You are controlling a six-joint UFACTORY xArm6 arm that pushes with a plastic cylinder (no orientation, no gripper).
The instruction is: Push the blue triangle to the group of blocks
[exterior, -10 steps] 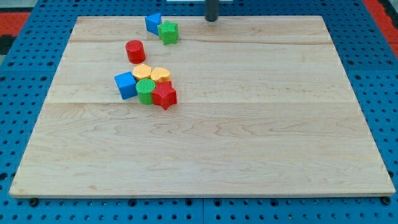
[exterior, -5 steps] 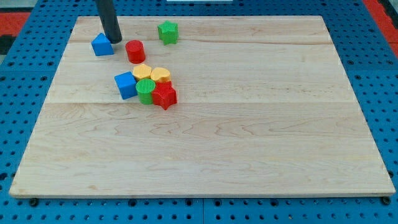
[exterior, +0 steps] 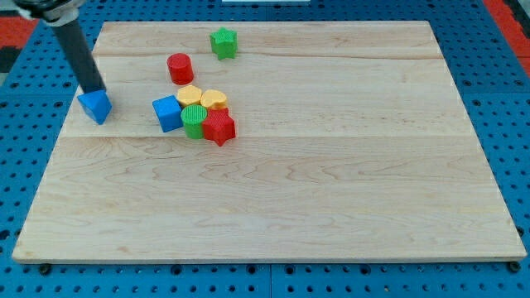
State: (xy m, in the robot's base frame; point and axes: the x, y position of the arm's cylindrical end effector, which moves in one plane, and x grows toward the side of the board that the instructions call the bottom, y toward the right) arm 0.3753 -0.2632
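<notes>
Near the board's left edge, at about nine o'clock from the cluster, sits the blue triangle [exterior: 96, 105], apart from every other block. My tip [exterior: 93, 89] stands at the triangle's twelve-o'clock side, touching or just short of its upper edge; the rod hides the contact line, so I cannot tell which. There is no gripper on this arm, nothing to open or clamp, only the bare rod leaning in from the view's top left.

The relation that matters: the group lies at three o'clock from the triangle, while my tip is at its twelve. A push from here would, I judge, send the block toward six o'clock, down the board and not toward the cluster. I would need to get round to the triangle's nine-o'clock side first, close to the board's edge [exterior: 69, 116].

The nearest member of the group is the blue cube [exterior: 167, 112], with bare wood between it and the triangle. Behind it, touching one another, are the green cylinder [exterior: 194, 121], the red star [exterior: 219, 127] and two yellow blocks [exterior: 201, 98]. A red cylinder [exterior: 180, 68] stands just off at the cluster's twelve o'clock, and a green star [exterior: 224, 42] farther up.
</notes>
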